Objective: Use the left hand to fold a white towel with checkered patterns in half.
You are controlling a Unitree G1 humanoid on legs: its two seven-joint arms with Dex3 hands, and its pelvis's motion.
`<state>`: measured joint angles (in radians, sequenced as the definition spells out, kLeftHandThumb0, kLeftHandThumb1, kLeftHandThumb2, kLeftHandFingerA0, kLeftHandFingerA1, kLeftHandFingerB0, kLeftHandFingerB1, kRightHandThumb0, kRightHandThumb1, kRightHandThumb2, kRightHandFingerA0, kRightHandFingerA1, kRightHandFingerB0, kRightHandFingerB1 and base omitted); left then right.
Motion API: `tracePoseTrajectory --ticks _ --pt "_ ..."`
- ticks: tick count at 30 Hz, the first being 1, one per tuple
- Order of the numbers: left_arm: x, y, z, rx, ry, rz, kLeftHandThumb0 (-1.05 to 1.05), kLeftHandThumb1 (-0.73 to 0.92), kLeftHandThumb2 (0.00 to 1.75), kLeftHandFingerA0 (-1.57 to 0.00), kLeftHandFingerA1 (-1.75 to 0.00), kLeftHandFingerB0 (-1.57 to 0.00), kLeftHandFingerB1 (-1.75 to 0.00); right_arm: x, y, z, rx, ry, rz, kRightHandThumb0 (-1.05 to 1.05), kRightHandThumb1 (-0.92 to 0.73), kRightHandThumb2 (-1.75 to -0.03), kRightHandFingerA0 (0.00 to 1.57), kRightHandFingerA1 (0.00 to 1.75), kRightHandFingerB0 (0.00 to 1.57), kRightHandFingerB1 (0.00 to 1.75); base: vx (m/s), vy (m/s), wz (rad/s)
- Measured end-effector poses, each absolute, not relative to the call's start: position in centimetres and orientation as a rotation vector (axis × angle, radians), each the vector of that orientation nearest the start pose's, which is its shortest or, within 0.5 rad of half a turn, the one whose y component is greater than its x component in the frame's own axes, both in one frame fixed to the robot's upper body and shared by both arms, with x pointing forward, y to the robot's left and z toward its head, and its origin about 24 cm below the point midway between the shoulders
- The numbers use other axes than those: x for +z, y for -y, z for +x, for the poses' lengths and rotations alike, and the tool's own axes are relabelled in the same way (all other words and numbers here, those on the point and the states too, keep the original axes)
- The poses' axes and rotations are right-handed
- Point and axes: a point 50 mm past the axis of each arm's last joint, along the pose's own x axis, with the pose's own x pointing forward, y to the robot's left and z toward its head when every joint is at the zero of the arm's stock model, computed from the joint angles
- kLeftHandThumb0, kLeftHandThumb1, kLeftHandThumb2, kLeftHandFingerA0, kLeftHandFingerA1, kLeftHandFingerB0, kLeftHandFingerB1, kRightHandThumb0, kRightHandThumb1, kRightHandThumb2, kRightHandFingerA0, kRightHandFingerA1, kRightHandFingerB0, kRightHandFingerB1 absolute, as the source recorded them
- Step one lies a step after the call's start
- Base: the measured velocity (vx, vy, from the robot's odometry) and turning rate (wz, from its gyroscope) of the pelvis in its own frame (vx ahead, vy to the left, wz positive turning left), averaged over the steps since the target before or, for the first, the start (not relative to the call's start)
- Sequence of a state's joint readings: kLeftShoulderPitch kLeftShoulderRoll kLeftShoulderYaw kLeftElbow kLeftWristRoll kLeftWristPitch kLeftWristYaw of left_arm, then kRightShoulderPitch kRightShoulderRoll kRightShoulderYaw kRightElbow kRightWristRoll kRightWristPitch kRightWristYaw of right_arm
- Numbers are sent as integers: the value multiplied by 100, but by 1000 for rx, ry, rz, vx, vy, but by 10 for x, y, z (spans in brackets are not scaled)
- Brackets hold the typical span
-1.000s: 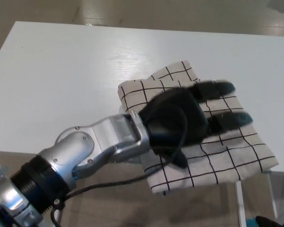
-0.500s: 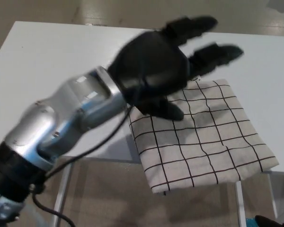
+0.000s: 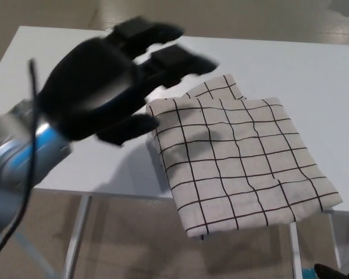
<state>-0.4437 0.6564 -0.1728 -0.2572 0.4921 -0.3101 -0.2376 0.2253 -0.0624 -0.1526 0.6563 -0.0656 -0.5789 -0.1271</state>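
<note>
white tabletop [image 3: 267,58]: checkered towel [image 3: 244,157] lies doubled at near edge, front corner overhanging. left hand [image 3: 104,93] raised clear, empty, fingers spread; towel lies to its right, long axis running away-left to near-right.

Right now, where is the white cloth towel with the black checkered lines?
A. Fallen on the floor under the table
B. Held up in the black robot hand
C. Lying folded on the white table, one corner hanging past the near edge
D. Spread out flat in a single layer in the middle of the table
C: the white checkered towel lies folded on the white table, its near corner overhanging the edge, while the open left hand holds nothing.
</note>
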Motion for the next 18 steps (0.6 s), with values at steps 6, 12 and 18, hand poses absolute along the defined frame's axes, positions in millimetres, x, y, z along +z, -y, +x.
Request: tracePoseTrajectory --ticks 6,12,18 --pt "187 -172 255 -455 643 1162 -7 58 58 -36 -34 -49 -36 -83 213 143 -294 -289 -140 -44 -82 -64 43 65 52 56 0 0 0" --pt "157 -201 235 -486 443 1064 -14 58 59 -43 -36 -65 -41 -82 213 143 -294 -288 -140 -43 -82 -64 44 60 52 55 0 0 0" --pt "130 -220 213 -530 271 973 -11 55 57 -57 -39 -71 -42 -82 213 143 -292 -287 -140 -44 -82 -64 43 56 50 53 0 0 0"
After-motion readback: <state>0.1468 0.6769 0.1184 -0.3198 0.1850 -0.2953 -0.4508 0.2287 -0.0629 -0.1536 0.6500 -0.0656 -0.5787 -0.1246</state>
